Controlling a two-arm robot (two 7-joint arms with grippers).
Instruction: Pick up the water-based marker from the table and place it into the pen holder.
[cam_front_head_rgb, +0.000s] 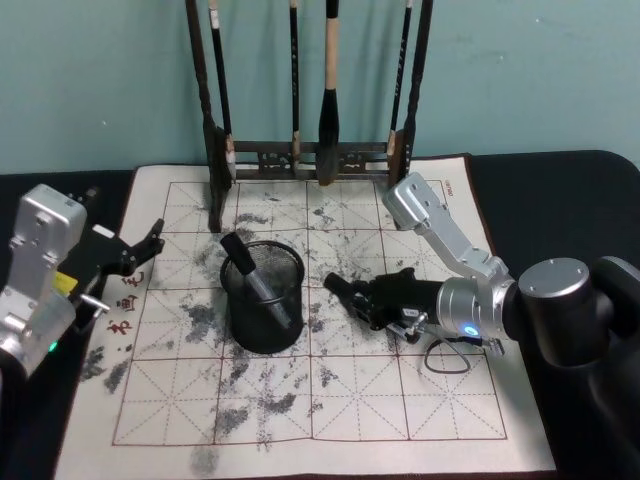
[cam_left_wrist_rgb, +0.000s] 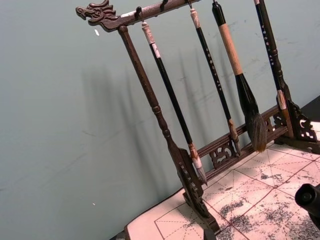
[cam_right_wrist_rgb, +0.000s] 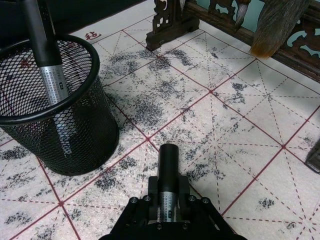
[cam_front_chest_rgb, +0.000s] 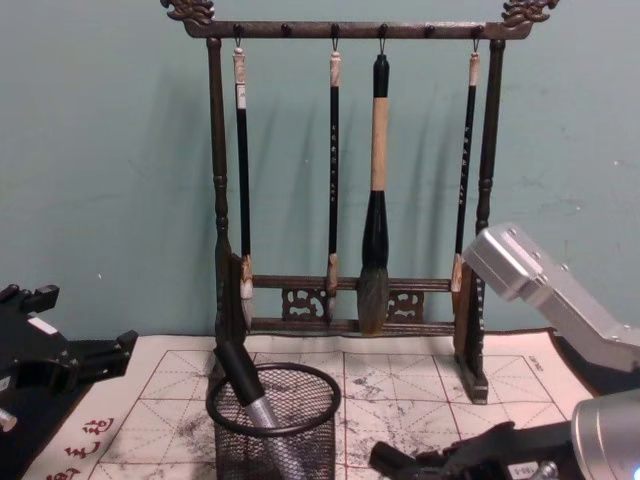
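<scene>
Though pinched on the barrel just behind the cap by the right gripper (cam_right_wrist_rgb: 168, 206), closed narrow around it, not yet delivered: slim water-based marker (cam_right_wrist_rgb: 168, 167) with black cap and silver barrel. Lies about level, low over the beige red-grid ink-stained calligraphy mat (cam_right_wrist_rgb: 240, 150) on the dark counter (cam_front_head_rgb: 560, 190); cannot tell whether touching the mat. Sits near the right side of the small black wire-mesh pen holder (cam_right_wrist_rgb: 87, 135), apart from it. Inside holder: one similar silver-and-black marker (cam_right_wrist_rgb: 50, 75), leaning against the rim.

Judged light, rigid, smooth plastic, so slippery under a loose pinch and prone to pivoting if held near an end. Best taken on the straight barrel near the middle, not on the cap. Needs lifting above the rim, tilting upright, then releasing into free space beside the leaning marker. Risk: clipping the rim and tipping the light mesh cup.

Left gripper (cam_front_head_rgb: 148, 248) parked at mat's left edge, fingers spread, holding nothing. Tall dark wooden brush rack (cam_front_chest_rgb: 215, 200) behind, well clear.
</scene>
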